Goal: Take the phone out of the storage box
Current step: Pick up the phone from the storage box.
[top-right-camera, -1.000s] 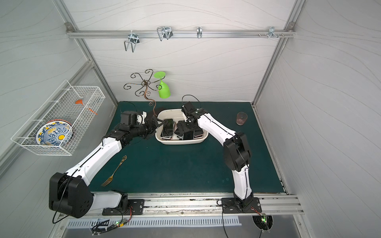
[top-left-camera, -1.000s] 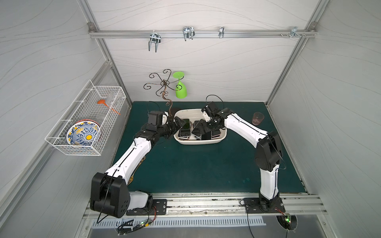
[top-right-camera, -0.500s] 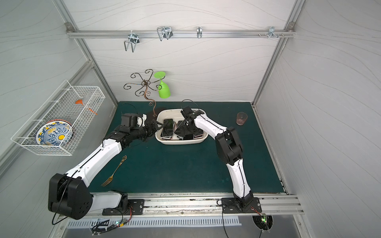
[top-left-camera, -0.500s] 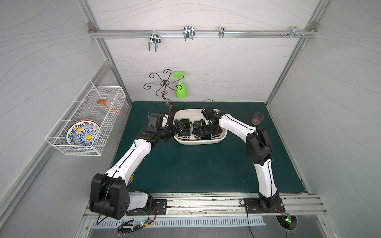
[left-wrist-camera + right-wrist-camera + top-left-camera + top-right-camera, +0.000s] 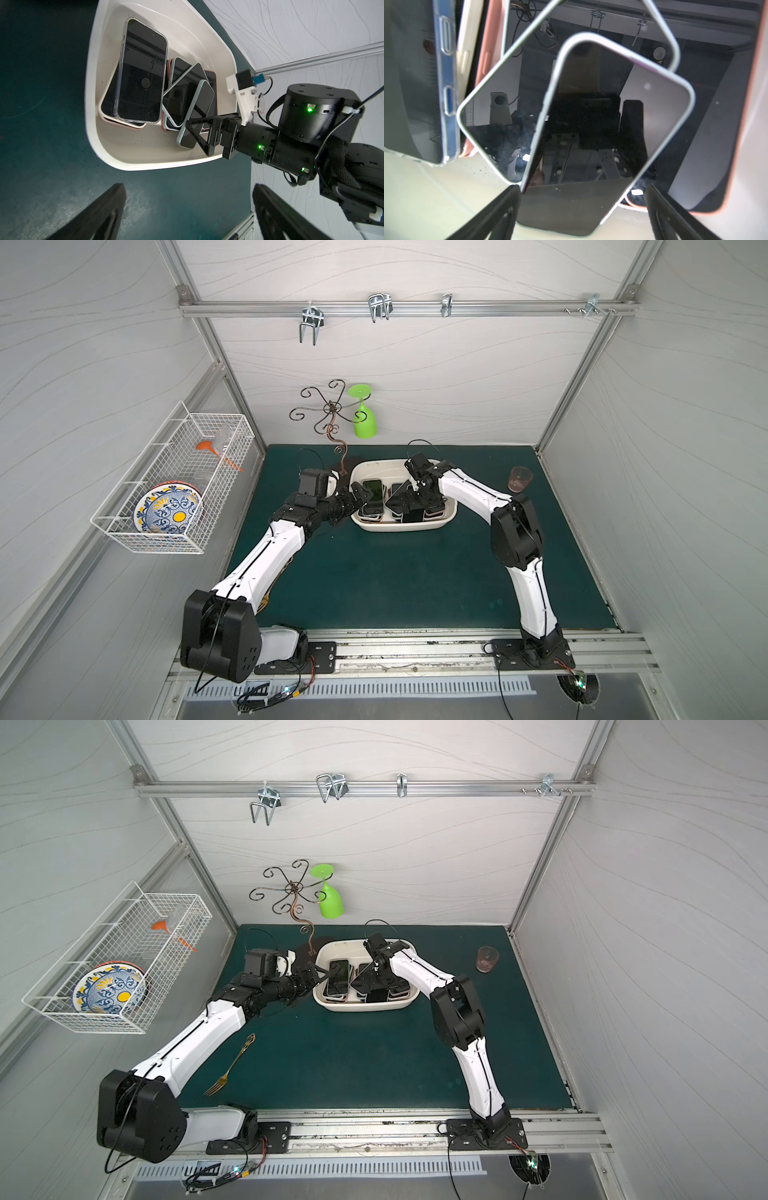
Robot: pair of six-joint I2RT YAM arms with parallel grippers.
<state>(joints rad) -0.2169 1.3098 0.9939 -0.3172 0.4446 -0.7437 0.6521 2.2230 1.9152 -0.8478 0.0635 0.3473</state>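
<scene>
The storage box [image 5: 449, 512] [image 5: 319, 997] is a cream tray at the back of the green mat, holding several overlapping phones face up. My right gripper [image 5: 415, 506] [image 5: 376, 986] reaches down into it, open. In the right wrist view its gripper [image 5: 581, 190] straddles the near end of the topmost phone [image 5: 591, 128], a dark screen with a pale rim; one fingertip [image 5: 511, 193] is at the phone's edge. My left gripper [image 5: 360, 494] [image 5: 189, 187] is open and empty at the box's left end, over the mat. From there I see the box [image 5: 91, 83], a clear-cased phone [image 5: 141, 72] and the right gripper [image 5: 199, 133].
A curly metal rack [image 5: 332, 414] with a green glass [image 5: 365, 423] stands behind the box. A pinkish glass [image 5: 519, 480] sits at the right. A gold fork [image 5: 230, 1067] lies front left. A wire basket [image 5: 174, 485] with a plate hangs on the left wall.
The right arm's elbow has swung inward and its gripper has shifted over the stacked phones in the box. The left arm has hardly moved.
</scene>
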